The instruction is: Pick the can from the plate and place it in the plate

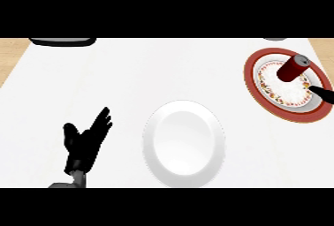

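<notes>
A smooth, matt white top is seen on the counter [98, 88], with pale wood shown along its left edge. The white plate [184, 143] looks glazed and smooth. A glossy red body and metal lid are shown by the can [292, 69].

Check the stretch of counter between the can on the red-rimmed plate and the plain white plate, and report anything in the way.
Nothing visible stands between them. The can sits upright on the red-rimmed plate; bare counter separates it from the white plate.
</notes>
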Controlling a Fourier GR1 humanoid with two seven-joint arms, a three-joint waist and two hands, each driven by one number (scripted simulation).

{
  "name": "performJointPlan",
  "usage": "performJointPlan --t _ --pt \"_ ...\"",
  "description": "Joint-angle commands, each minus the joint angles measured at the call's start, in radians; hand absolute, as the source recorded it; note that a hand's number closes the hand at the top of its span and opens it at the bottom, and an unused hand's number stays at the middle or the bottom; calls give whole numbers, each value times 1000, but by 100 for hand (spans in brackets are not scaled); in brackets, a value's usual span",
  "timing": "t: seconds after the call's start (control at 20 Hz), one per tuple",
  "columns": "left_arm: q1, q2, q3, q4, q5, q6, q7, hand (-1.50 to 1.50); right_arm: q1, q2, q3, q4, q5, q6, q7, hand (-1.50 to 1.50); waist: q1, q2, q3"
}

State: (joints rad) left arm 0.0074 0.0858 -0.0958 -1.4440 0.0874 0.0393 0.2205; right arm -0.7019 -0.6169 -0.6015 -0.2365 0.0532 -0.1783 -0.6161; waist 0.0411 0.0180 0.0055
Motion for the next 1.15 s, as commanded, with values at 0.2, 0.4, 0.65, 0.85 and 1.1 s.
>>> performJointPlan --t 0.2,0.4,0.65,0.85,1.1 --pt "33 28 30 14 13 -29 -26 0 112 -116 18 31 -8 332 -68 -150 -19 -9 -3" --pt "-8 -14 14 4 -7 19 34 0 198 -45 60 5 8 324 -145 -150 -33 -15 -4" --pt "6 17 46 -8 12 -12 34 0 306 -64 98 -42 22 339 -189 -150 -41 -18 -5" --pt "-21 19 87 26 42 -36 11 0 371 -13 126 -139 1 302 -147 -150 -46 -20 -6" --pt "-28 -14 61 84 -20 -18 -44 0 412 5 153 -229 -30 282 -123 -150 -43 -19 -6"
